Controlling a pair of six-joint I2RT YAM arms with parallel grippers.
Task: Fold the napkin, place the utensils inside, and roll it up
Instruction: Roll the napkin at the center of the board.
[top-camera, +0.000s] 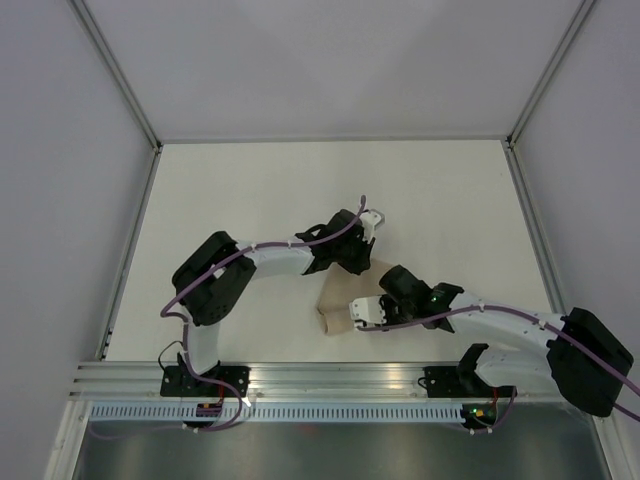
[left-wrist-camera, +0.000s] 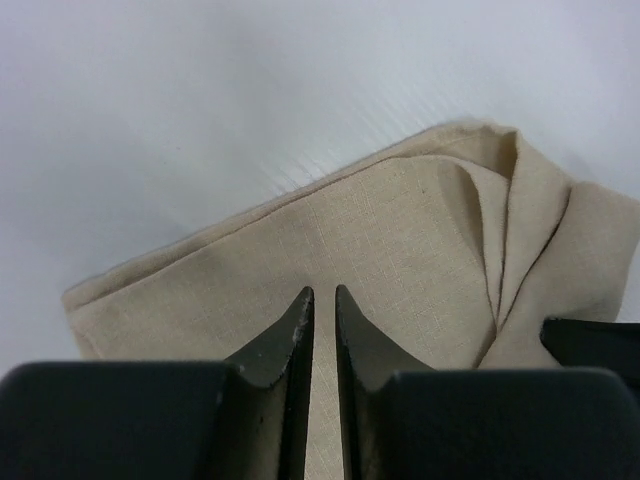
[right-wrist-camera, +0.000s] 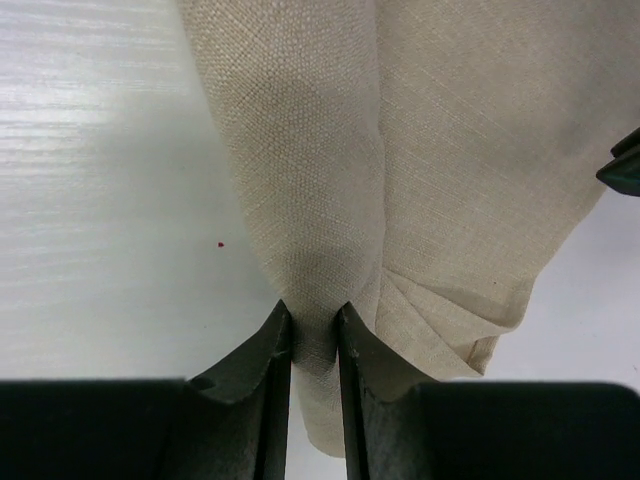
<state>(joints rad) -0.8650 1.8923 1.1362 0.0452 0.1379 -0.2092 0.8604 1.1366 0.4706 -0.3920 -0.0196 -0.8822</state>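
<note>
On the table (top-camera: 250, 200), near-centre, the tan napkin (top-camera: 342, 308) lies mostly spread flat, one edge folded over. Right gripper (right-wrist-camera: 313, 312) pinches a raised fold; left gripper (left-wrist-camera: 322, 293) jaws a slit apart over the cloth, hold unclear.

From high above and behind, the top camera looks down over the whole table (top-camera: 260, 190), while both wrist cameras sit close over the napkin (left-wrist-camera: 380, 250), which all three views share.
</note>
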